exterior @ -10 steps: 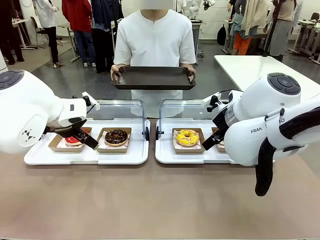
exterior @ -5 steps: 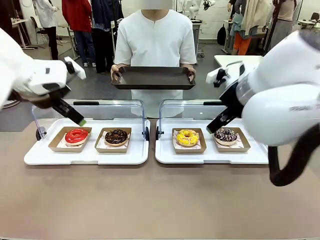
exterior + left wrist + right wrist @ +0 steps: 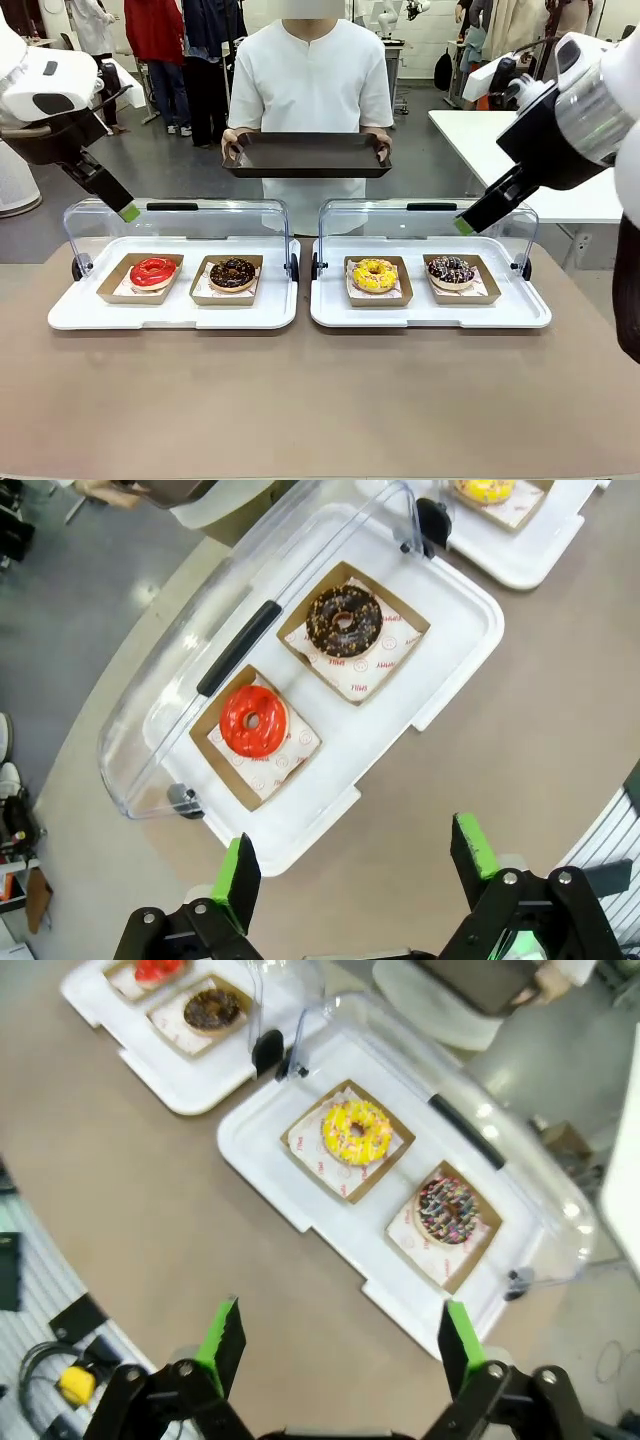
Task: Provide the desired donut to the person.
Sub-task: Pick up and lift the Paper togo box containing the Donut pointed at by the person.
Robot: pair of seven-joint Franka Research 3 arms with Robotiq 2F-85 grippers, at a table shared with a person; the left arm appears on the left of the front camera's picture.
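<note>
Donuts first: four of them lie in open cardboard boxes on two white trays on the bench (image 3: 320, 400), and neither claw touches any of them. On the left tray (image 3: 170, 316) I see the red donut (image 3: 152, 271) with the chocolate donut (image 3: 233, 272) just beside it. On the right tray (image 3: 430, 318) the yellow donut (image 3: 374, 274) sits next to the sprinkled donut (image 3: 450, 269). The left lid (image 3: 220, 222) and right lid (image 3: 400, 225), both clear, are swung up and stand behind the boxes. My left claw (image 3: 355, 865) hangs high above the bench near the left tray's edge, jaws spread wide with nothing between them. From the front, its green tip shows at the left lid's outer top corner. My right claw (image 3: 338, 1338) is likewise raised, wide open and holding nothing, looking down on the right tray. Across the bench the person (image 3: 310, 80) stands behind the gap between the two trays, holding a dark tray (image 3: 306, 157) level in both hands. Which donut is wanted I cannot tell from here.
</note>
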